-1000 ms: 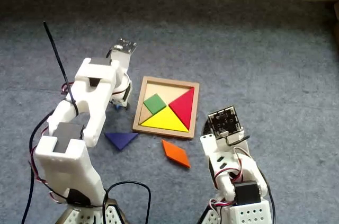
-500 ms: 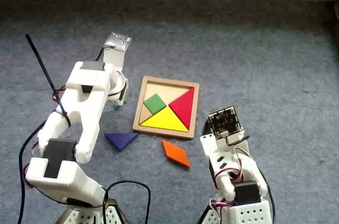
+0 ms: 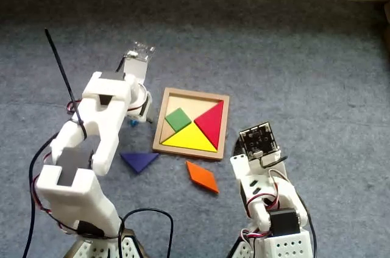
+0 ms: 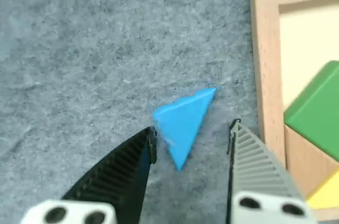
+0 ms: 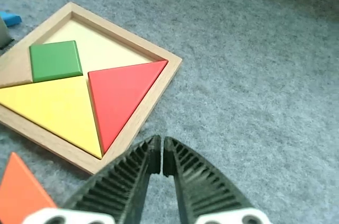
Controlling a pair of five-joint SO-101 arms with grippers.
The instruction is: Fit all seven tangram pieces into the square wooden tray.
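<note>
Underneath everything, grey carpet (image 3: 292,57), probably grippy enough to stop flat pieces sliding.

At left, the left arm (image 3: 100,124), extended far over the carpet and bent down just left of the tray. Left gripper (image 4: 193,130) spread wide and pointed at the carpet, apparently lined up for a pick.

At right and near, the right arm (image 3: 268,197), held short of the tray's near right corner, seemingly parked out of the way. Right gripper (image 5: 161,147) pinched to a thin slit, holding nothing, above bare carpet beside that corner.

In the middle, the square wooden tray (image 3: 196,93), flat on the carpet, with 4 of 7 pieces seated.

Along its near side, the yellow triangle (image 3: 189,138), long edge against the rim. At its right side, the red triangle (image 3: 211,122), edge to edge with the yellow. Left of the red, the green square (image 3: 178,119), turned on a corner to match those slopes. Bare wood at the far side, a small wood-coloured triangle at the left.

On the carpet near the tray, the orange parallelogram (image 3: 202,176); left of it, the dark blue triangle (image 3: 139,160). Both loose.

Smallest, the light blue triangle (image 4: 183,121), flat on the carpet just left of the tray, between the spread jaws. Contact with either jaw impossible to tell. Likely the next piece for the tray.
</note>
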